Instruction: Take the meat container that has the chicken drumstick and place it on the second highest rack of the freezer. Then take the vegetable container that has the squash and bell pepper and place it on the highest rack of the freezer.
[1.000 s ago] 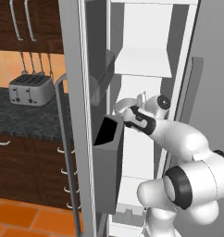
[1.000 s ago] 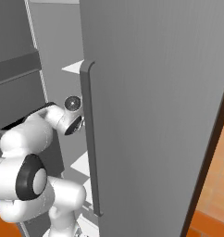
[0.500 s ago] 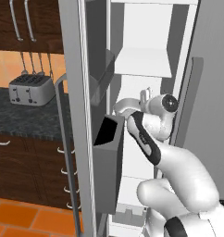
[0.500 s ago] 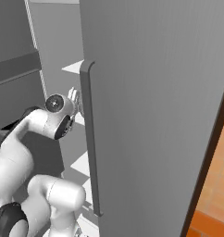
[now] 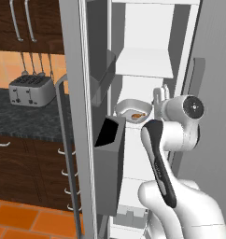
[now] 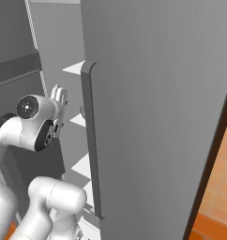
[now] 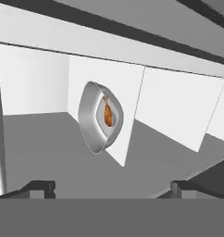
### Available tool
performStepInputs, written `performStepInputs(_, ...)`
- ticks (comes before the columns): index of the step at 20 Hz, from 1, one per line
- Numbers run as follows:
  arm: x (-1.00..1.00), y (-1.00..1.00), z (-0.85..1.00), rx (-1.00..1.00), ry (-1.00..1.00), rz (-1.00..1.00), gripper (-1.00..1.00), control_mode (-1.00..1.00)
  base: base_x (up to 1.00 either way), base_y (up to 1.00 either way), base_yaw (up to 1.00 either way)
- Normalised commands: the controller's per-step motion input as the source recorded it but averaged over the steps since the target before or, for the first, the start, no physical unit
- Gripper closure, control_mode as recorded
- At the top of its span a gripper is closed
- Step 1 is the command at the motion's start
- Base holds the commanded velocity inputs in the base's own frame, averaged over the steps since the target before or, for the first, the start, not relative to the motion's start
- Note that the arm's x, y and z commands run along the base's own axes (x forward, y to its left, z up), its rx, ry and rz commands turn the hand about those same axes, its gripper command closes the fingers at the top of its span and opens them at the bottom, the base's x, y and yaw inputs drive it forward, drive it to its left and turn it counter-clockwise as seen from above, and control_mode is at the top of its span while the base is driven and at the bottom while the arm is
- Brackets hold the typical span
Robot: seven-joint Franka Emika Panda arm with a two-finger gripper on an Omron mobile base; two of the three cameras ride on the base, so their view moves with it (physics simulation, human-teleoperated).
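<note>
Orange-brown, the chicken drumstick (image 5: pixel 136 115) lies in a shallow grey meat container (image 5: pixel 132 111) that sits on the second highest rack (image 5: pixel 143 122) of the freezer (image 5: pixel 75 121), with the highest rack (image 5: pixel 145 63) a level above it. From the hand view the same container (image 7: pixel 99 117) appears rolled on its side, the drumstick (image 7: pixel 107 115) a small streak inside it, resting against a white shelf board (image 7: pixel 127 111). The gripper (image 5: pixel 158 96) stands just to the right of the container, apart from it, fingers pointing forward into the freezer; its jaws are spread wide with nothing between them. In the right base view the gripper (image 6: pixel 59 95) peeks from behind the arm's wrist beside the grey-steel freezer door (image 6: pixel 153 108) and its long vertical handle (image 6: pixel 91 140). A grey door bin (image 5: pixel 108 165) hangs on the open left door. Further left, a steel toaster (image 5: pixel 31 90) rests on a dark speckled counter (image 5: pixel 21 122) under dark wood cabinets (image 5: pixel 21 23).
</note>
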Motion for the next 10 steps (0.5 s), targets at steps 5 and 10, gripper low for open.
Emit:
performStepInputs(5, -1.00, -0.23, 0.62, 0.00, 0.00, 0.00, -1.00, -1.00, 0.00, 0.00, 0.00)
performStepInputs(10, -0.98, -0.03, 0.75, -0.07, -0.02, 0.00, -1.00, -1.00, 0.00, 0.00, 0.00)
